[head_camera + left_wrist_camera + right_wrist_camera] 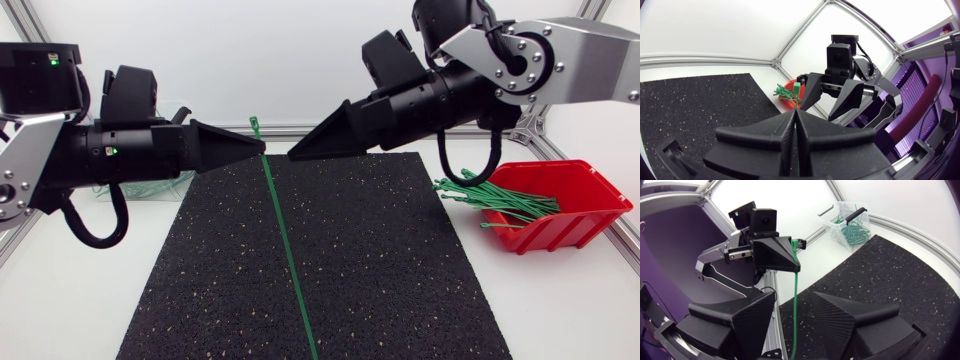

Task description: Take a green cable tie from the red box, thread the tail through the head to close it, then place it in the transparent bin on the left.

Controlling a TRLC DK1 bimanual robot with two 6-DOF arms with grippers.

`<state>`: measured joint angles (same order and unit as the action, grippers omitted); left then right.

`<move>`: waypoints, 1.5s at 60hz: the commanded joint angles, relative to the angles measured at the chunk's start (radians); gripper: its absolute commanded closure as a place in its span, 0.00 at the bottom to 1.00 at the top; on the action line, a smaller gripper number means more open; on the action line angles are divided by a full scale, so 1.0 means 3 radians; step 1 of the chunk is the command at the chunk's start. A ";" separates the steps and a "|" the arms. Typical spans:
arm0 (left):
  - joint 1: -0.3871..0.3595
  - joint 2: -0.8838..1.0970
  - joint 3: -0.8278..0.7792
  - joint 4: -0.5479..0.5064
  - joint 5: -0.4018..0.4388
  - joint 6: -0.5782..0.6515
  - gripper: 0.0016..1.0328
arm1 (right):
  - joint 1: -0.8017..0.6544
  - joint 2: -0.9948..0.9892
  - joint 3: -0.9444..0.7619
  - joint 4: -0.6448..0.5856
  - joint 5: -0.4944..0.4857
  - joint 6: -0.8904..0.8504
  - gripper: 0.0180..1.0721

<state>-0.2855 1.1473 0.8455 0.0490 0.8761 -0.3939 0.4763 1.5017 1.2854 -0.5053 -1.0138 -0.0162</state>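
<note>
The green cable tie (285,250) is off the tabletop, gripped just below its head (253,123) by the left gripper (258,147), whose fingers are clenched flat on the strap. The head stands free above the fingertips. From there the strap runs straight and long over the black speckled mat (400,270), and its tail leaves the head view at the lower edge.

The right gripper (293,154) faces the left one, tip near tip. It is released, and in its own wrist view the strap hangs between the spread fingers with neither one touching it.

The step in hand looks like taking the tail so it can be bent round to the head. The strap is springy, so the right gripper would do well to close far down it, near the tip, leaving a short free end to aim. The left grip should stay low enough to keep the head's slot clear.

The red box (560,200), with more ties (495,200) spilling over its edge, sits at the right. The transparent bin (850,227) waits beyond the mat on the left.
</note>
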 commanded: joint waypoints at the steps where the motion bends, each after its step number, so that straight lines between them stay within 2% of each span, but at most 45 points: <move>1: 0.0083 0.0062 0.0168 -0.0071 0.0035 0.0203 0.97 | 0.0018 -0.0066 0.0118 -0.0218 0.0112 -0.0447 0.37; 5: 0.0123 0.0087 0.0214 -0.0133 0.0153 0.0260 0.97 | 0.0033 -0.0087 0.0143 -0.0387 0.0342 -0.0754 0.36; 7: 0.0154 0.0098 0.0239 -0.0194 0.0214 0.0341 0.97 | 0.0044 -0.0107 0.0154 -0.0453 0.0521 -0.0902 0.31; 19: 0.0354 0.0430 0.0393 -0.0286 0.0470 0.0464 0.97 | 0.0059 -0.0097 0.0087 -0.0647 0.1114 -0.1557 0.14; 24: 0.0369 0.0522 0.0423 -0.0286 0.0526 0.0495 0.97 | 0.0228 -0.0128 -0.0046 -0.0668 0.1538 -0.1920 0.06; 26: 0.0369 0.0563 0.0444 -0.0291 0.0557 0.0510 0.97 | 0.0309 -0.0138 -0.0107 -0.0653 0.1733 -0.2063 0.05; 32: 0.0389 0.0665 0.0495 -0.0307 0.0557 0.0520 0.97 | 0.0422 -0.0148 -0.0225 -0.0586 0.2034 -0.2395 0.05; 39: 0.0430 0.0885 0.0643 -0.0583 0.0654 0.0525 0.97 | 0.0565 -0.0286 -0.0485 -0.0259 0.2408 -0.2820 0.05; 44: 0.0466 0.1049 0.0771 -0.0792 0.0756 0.0674 0.97 | 0.0662 -0.0393 -0.0613 -0.0100 0.2633 -0.2983 0.05; 55: 0.0517 0.1233 0.0889 -0.0869 0.1032 0.0689 0.97 | 0.1015 -0.0521 -0.0997 0.0442 0.3441 -0.3443 0.05; 61: 0.0507 0.1258 0.0894 -0.0864 0.1104 0.0740 0.97 | 0.1204 -0.0542 -0.1247 0.0881 0.3712 -0.3720 0.05; 65: 0.0507 0.1325 0.0924 -0.0869 0.1196 0.0750 0.97 | 0.1281 -0.0537 -0.1324 0.1127 0.3763 -0.3801 0.05; 76: 0.0522 0.1488 0.1011 -0.0976 0.1349 0.0750 0.97 | 0.1445 -0.0480 -0.1401 0.1454 0.3799 -0.4052 0.05; 90: 0.0476 0.1565 0.1098 -0.1130 0.1365 0.0786 0.97 | 0.1690 -0.0368 -0.1774 0.2313 0.4049 -0.4630 0.07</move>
<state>-0.1356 1.5997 1.1419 -0.2718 1.2617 -0.1814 0.9627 1.3670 0.8082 0.1410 0.1837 -1.3239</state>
